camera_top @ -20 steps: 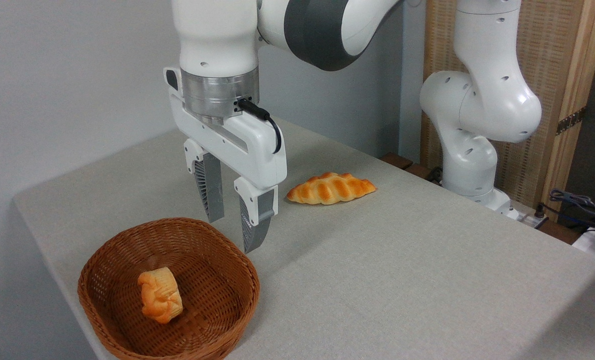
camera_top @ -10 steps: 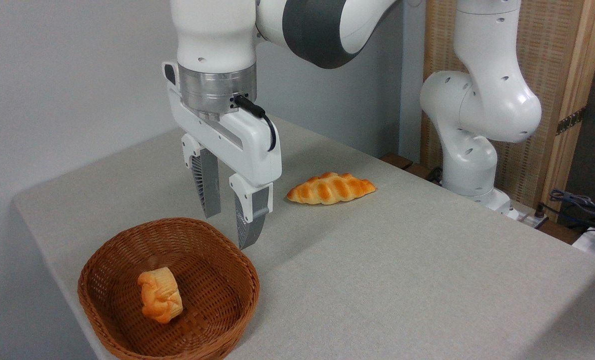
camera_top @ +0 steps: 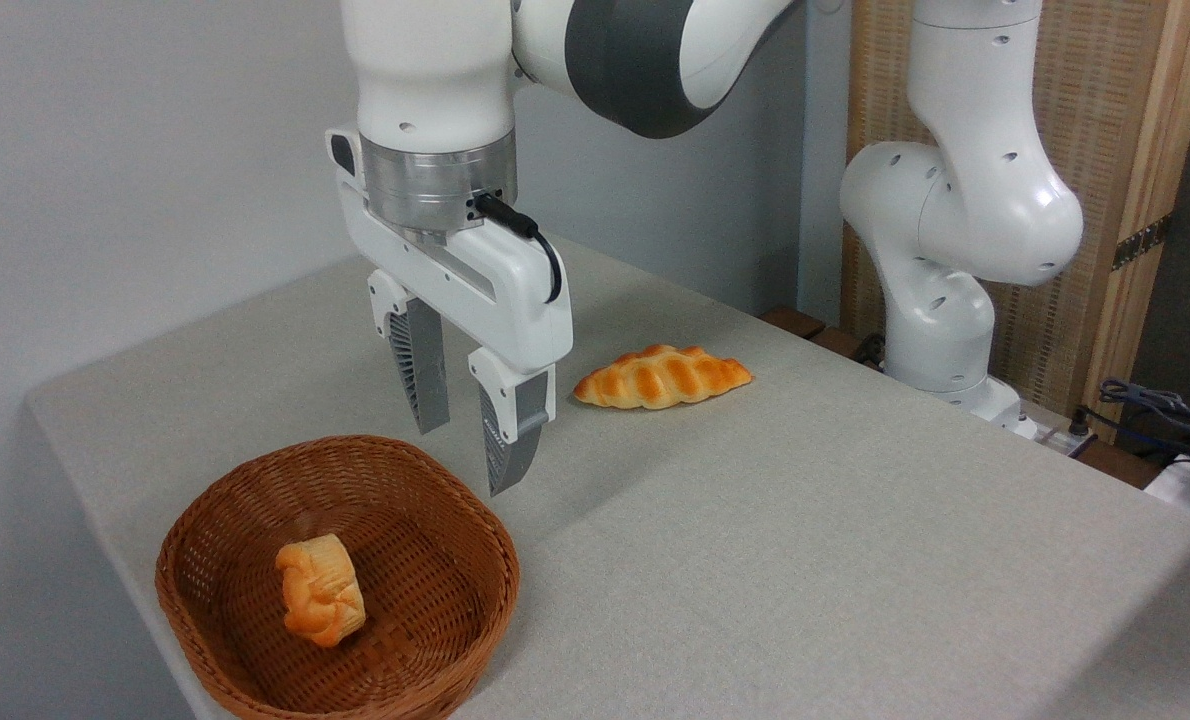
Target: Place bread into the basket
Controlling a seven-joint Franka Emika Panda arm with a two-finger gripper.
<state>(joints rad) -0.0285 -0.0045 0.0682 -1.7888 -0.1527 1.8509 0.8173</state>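
Observation:
The bread [camera_top: 662,377], a long braided golden loaf with pointed ends, lies flat on the grey table toward the back middle. The brown wicker basket [camera_top: 460,590] sits at the front left and holds a small round knotted bun [camera_top: 320,590]. My gripper [camera_top: 463,458] hangs open and empty just above the basket's far right rim, fingers pointing down. It is to the left of the bread and clear of it by roughly a loaf's length.
The arm's white base [camera_top: 940,330] stands at the table's back right, behind the bread. Cables and a connector [camera_top: 1170,420] lie at the far right edge. The table's left edge runs close beside the basket.
The gripper shifted very slightly sideways at the same height; it stays open and empty. Bread, bun and basket have not moved.

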